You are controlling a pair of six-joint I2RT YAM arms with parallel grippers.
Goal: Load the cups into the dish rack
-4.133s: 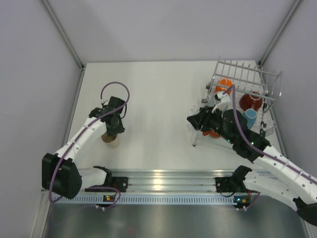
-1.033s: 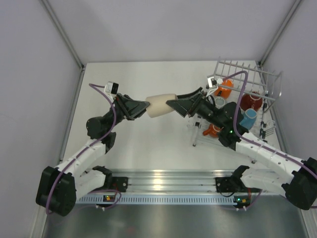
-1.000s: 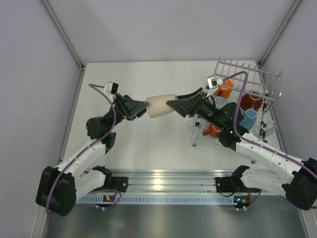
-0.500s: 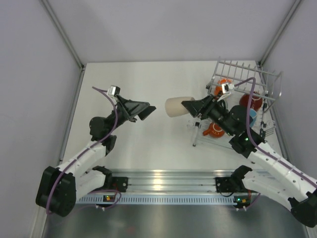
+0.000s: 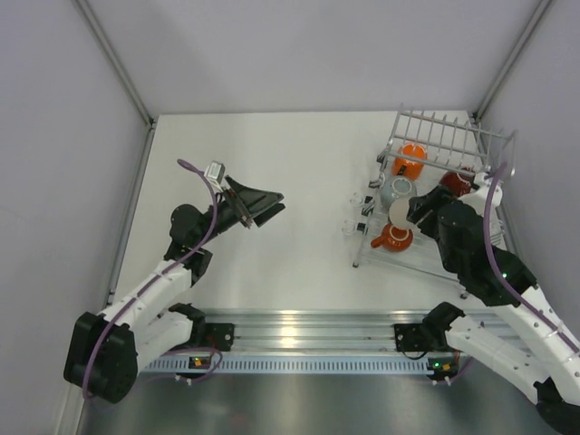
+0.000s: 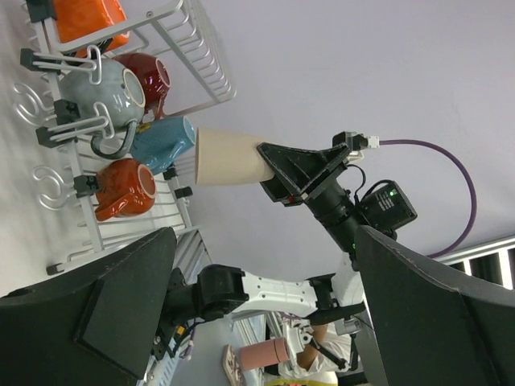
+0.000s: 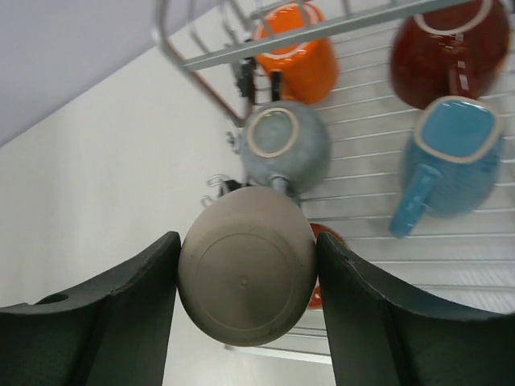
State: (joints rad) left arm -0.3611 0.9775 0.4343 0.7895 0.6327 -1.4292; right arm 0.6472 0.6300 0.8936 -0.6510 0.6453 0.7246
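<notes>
Five cups sit in the dish rack (image 5: pixel 446 128) at the far right of the table (image 5: pixel 290 154) — the grey cup (image 7: pixel 286 146), the bright orange cup (image 7: pixel 304 63), the dark red cup (image 7: pixel 451 50), the light blue cup (image 7: pixel 451 161) & the squat orange-red cup (image 5: pixel 395 238). The grey cup has its bottom turned up to the right wrist cam and is just beside the bright orange cup. The light blue cup lies on its side next to the dark red cup, w/ its handle showing

The sixth one, the cream cup (image 6: pixel 228 157), is up in the air over the left side of the rack. From the top cam it shows between the grey cup & the squat orange-red cup. The right gripper (image 7: pixel 247 239) has hold of it — one finger on each side, pressed onto the cup, w/ the flat bottom facing the wrist cam

The left gripper (image 5: pixel 270 205) is spread wide w/ nothing in it. It is up off the table on the left, well apart from the rack, and its fingers point over to the right arm
</notes>
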